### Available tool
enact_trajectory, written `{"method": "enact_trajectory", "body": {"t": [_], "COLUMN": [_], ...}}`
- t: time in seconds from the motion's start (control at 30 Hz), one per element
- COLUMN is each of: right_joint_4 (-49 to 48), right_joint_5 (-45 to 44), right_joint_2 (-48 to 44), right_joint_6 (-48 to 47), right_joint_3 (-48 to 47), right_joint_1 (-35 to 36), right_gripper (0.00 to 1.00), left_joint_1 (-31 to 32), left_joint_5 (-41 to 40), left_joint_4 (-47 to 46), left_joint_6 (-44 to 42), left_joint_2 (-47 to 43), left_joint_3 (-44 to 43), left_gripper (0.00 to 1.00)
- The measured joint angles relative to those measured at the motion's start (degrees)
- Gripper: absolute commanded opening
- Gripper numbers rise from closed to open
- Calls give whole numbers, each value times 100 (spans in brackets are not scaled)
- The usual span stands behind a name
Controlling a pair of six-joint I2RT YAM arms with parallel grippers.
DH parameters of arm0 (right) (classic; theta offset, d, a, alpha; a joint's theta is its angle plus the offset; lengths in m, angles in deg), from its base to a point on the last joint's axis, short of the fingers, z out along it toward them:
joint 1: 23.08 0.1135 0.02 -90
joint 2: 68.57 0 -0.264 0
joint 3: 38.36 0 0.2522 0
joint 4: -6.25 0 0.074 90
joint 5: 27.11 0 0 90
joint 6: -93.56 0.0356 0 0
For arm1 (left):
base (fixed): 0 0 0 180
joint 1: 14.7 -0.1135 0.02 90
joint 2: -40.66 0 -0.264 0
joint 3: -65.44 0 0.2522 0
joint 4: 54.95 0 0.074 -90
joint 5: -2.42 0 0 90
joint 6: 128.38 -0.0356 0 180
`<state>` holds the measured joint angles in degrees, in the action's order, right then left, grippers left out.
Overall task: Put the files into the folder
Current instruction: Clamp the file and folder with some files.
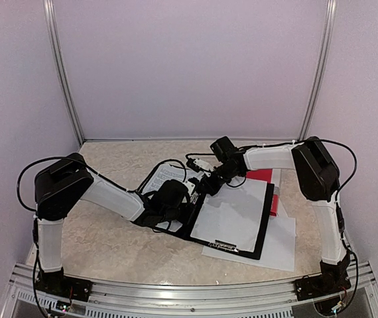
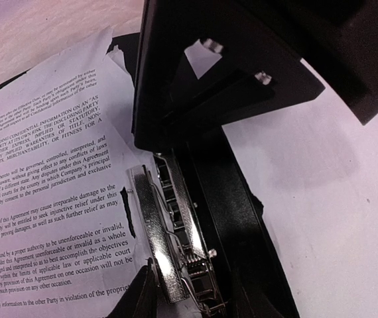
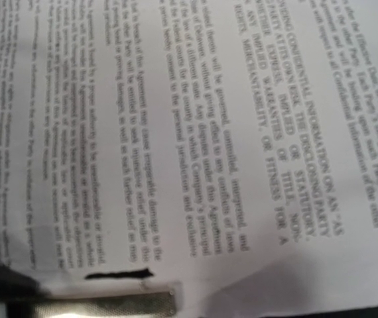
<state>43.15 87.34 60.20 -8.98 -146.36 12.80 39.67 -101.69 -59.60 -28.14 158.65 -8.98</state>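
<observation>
Lilac walls w/ metal corner rails, beige marbled table (image 1: 109,245).

Top cam: black folder (image 1: 266,225) lies open mid-table. The files are spread around it. A printed sheet (image 1: 164,177) is on the folder's left side and a blank sheet (image 1: 235,215) covers the right side. A 2nd blank sheet (image 1: 282,242) sticks out from under the folder's right edge, flat on the table. Red item (image 1: 260,175) peeks out behind the folder, no idea what it is. Left end effector (image 1: 172,201) is low over the folder's middle, next to the printed sheet. Right end effector (image 1: 207,182) is just beside it by the folder's spine. Can't read either one's opening from up here.

Left wrist cam: metal clip (image 2: 172,252) runs along the folder's spine, printed sheet on its left, blank sheet on its right. The left fingers (image 2: 141,299) are partway apart w/ the clip between them. Can't tell if they actually squeeze it. Black housing (image 2: 242,59) w/ two screws fills the top.

Right wrist cam: pretty blurry, basically all printed sheet, v close, w/ the clip along the bottom edge. Right end effector is fully closed. Can't tell whether it pinches the paper.
</observation>
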Motion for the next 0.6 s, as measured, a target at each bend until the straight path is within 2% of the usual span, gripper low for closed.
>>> {"method": "enact_trajectory", "body": {"t": [0.23,0.47,0.6], "right_joint_4": [249,345,236], "right_joint_5": [-107,-179,-129], "right_joint_2": [-48,-168,-481], "right_joint_6": [114,278,385], "right_joint_3": [2,4,109], "right_joint_1": [-37,-81,-81], "right_gripper": [21,24,34], "left_joint_1": [-4,-7,-7], "left_joint_5": [-87,-151,-164], "left_joint_4": [87,127,151], "left_joint_6": [44,72,76], "left_joint_2": [-33,-42,-55], "left_joint_3": [0,2,2], "left_gripper": [33,33,33]}}
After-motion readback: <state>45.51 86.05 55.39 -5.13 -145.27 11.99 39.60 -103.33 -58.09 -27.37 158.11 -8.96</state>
